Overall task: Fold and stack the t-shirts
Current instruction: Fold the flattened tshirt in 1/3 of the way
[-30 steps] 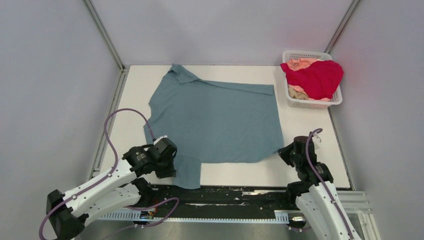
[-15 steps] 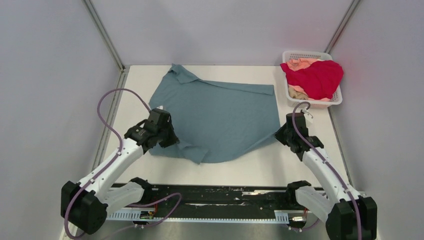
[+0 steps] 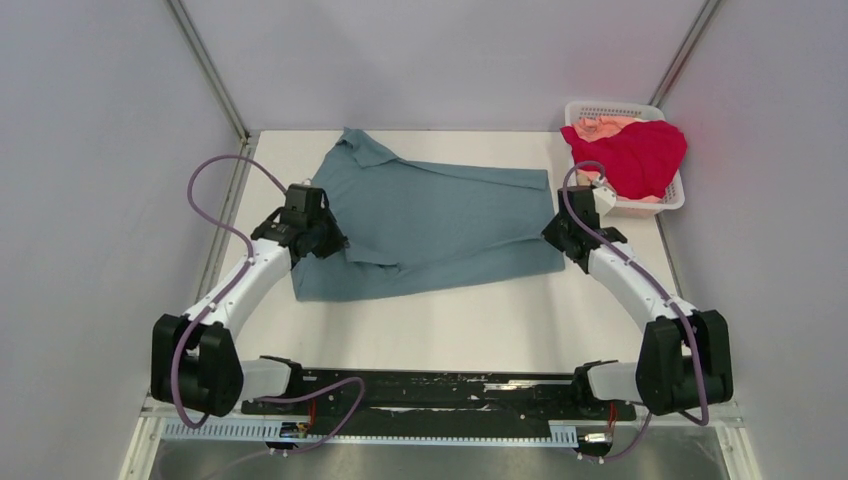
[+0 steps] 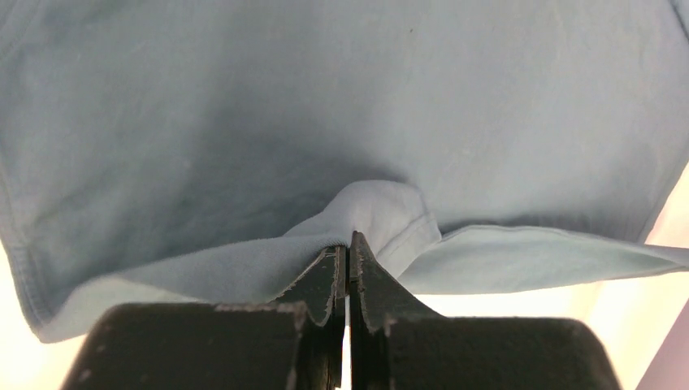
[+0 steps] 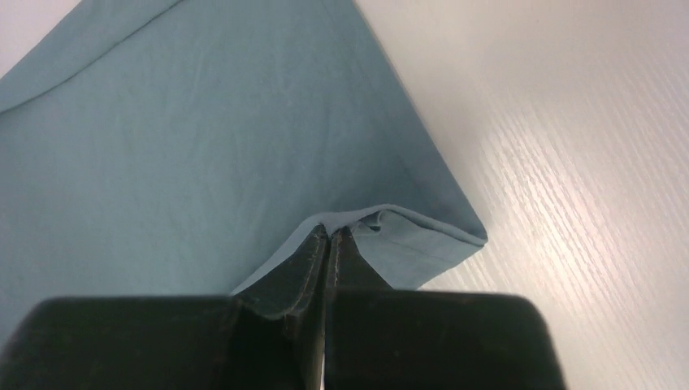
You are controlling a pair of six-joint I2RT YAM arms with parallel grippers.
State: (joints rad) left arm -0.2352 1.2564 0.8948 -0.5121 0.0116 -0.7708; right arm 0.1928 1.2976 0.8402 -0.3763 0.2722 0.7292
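The teal t-shirt (image 3: 440, 225) lies on the white table (image 3: 500, 320), its near edge held up and only partly folded back. My left gripper (image 3: 330, 243) is shut on its left near edge; in the left wrist view the cloth (image 4: 244, 146) bunches at the closed jaws (image 4: 348, 244). My right gripper (image 3: 558, 238) is shut on the right near corner; in the right wrist view the hem (image 5: 422, 236) folds over at the jaws (image 5: 331, 231). The crimson shirt (image 3: 635, 155) and the peach shirt (image 3: 600, 127) lie heaped in the basket.
The white lattice basket (image 3: 668, 201) stands at the far right corner of the table. Grey walls enclose the table on three sides. A black rail (image 3: 450, 385) runs along the near edge by the arm bases.
Both grippers have carried the near edge of the teal shirt away from the near table edge towards the far side, folding the shirt over itself. Both arms are stretched further out.
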